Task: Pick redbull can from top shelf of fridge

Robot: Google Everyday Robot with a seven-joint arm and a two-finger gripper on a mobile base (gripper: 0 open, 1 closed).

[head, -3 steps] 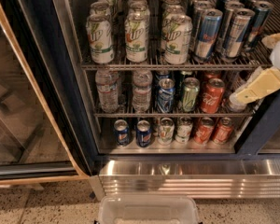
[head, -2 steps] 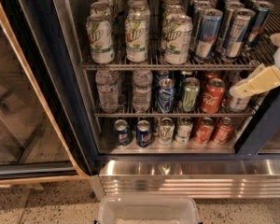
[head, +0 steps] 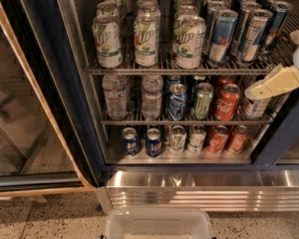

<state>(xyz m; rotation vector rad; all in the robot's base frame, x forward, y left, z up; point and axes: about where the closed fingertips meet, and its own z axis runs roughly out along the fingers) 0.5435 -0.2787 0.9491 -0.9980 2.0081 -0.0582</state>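
- While the gripper (head: 263,87) hangs at 3 o'clock of the view, in front of the right end of the middle rack (head: 139,119) and below the top shelf (head: 179,69), the step in hand looks to be the approach; no can shows in its grasp
- Whether the gripper is spread or pressed together I cannot tell from this angle
- The redbull can (head: 255,35) that seems best to take stands upright at 2 o'clock of the view, at the front of its row on the top shelf of the fridge (head: 65,98)
- A second redbull can (head: 221,36) stands just beside it toward 9 o'clock, with a wider 7UP can (head: 190,43) beyond that; more slim cans stand behind it and toward 3 o'clock
- From the gripper the chosen can lies toward 12 o'clock, higher and deeper in, so the sound order is to rise first until level with the can's middle, then go straight in
- The gaps on both sides look narrow: the gripper should be opened wide before entering and centred on the can, not angled
- It should close on the body, above the shelf's front rail and below the lid
- A tall slim can probably tips easily, so any sideways nudge risks toppling it or its neighbours
- Once gripped, a slight lift before drawing out should keep the base from catching the rail
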